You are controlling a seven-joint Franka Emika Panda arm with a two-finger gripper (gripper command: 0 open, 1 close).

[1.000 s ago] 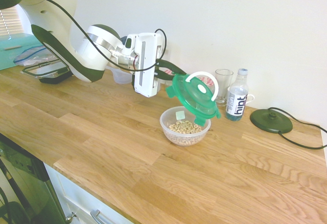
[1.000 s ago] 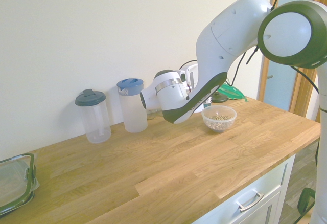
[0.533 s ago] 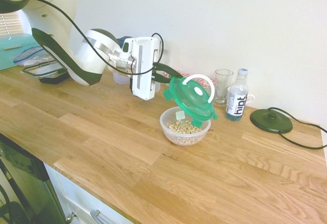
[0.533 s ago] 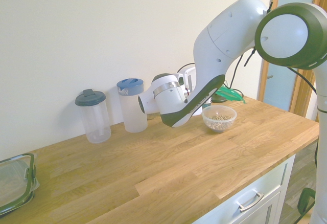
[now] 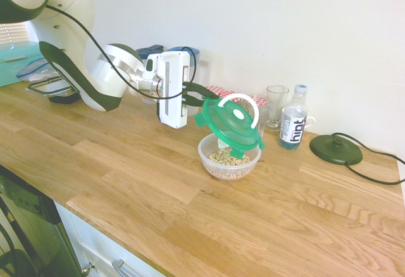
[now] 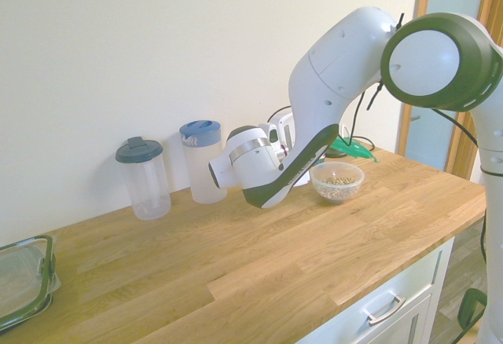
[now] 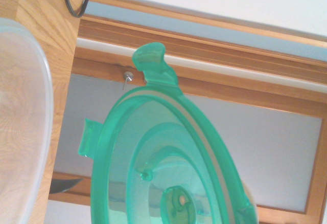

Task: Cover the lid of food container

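The lid (image 5: 231,125), round translucent green with a white arched handle, hangs tilted just above the food container (image 5: 229,157), a small clear bowl of tan cereal rings on the wooden counter. My gripper (image 5: 211,97) comes in from the left and is shut on the lid's far upper edge. The lid's lower rim hangs low over the bowl; whether they touch I cannot tell. In the second exterior view the bowl (image 6: 336,181) stands behind my arm, and only a green strip of the lid (image 6: 350,147) shows. The wrist view is filled by the lid's underside (image 7: 168,157), with the bowl's rim (image 7: 36,132) beside it.
A drinking glass (image 5: 276,106), a water bottle (image 5: 293,125) and a black round base (image 5: 335,149) with a cable stand by the wall, right of the bowl. Two tall clear jugs (image 6: 144,177) (image 6: 203,162) stand by the wall. A rectangular black-rimmed container (image 6: 23,281) sits at the counter's end.
My arm has drawn back to the left and the lid has come with it, sinking and tilting flatter over the bowl. The bowl has not moved.
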